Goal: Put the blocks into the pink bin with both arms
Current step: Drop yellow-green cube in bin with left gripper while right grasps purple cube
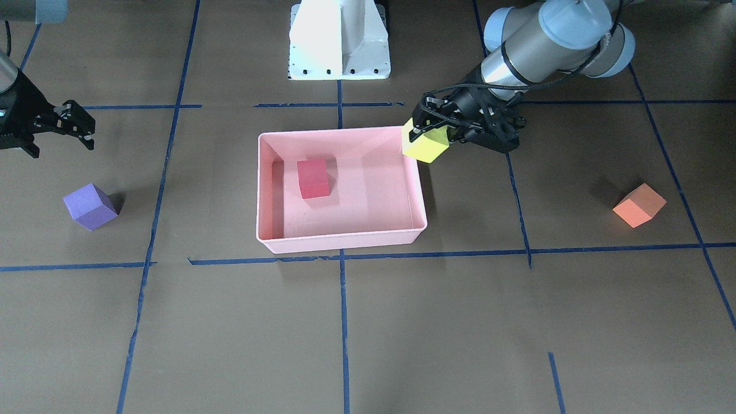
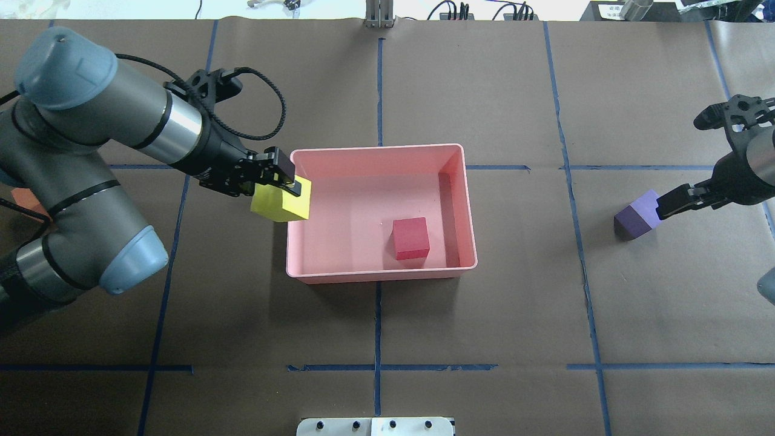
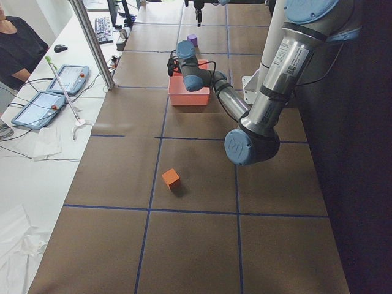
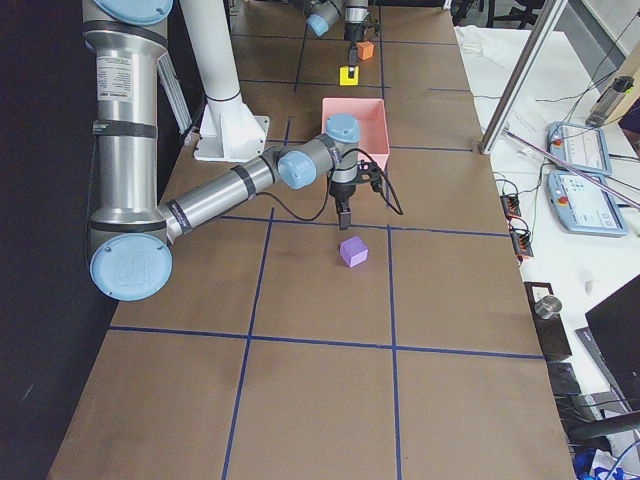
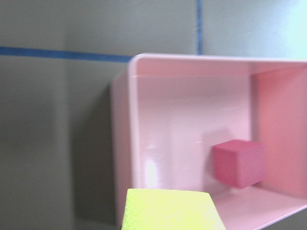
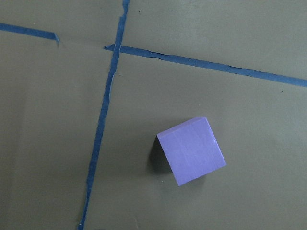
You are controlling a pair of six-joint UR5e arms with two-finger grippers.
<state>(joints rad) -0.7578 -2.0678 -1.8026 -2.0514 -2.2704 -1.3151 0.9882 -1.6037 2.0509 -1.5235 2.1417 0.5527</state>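
Observation:
My left gripper [image 2: 282,185] is shut on the yellow-green block [image 2: 281,200] and holds it in the air over the pink bin's [image 2: 375,275] left rim. The front-facing view shows the same block [image 1: 425,145] at the bin's [image 1: 345,241] far right corner. A red block [image 2: 411,238] lies inside the bin, also seen in the left wrist view [image 5: 238,163]. The purple block [image 1: 90,206] rests on the table. My right gripper [image 1: 60,131] hangs open above and beside it, apart from it. The orange block [image 1: 639,205] sits on the table on the left arm's side.
The white pedestal [image 1: 339,40] stands behind the bin. Blue tape lines [image 1: 343,322] cross the brown table. A person [image 3: 18,43] sits by a side table holding tablets [image 3: 43,104] and cables.

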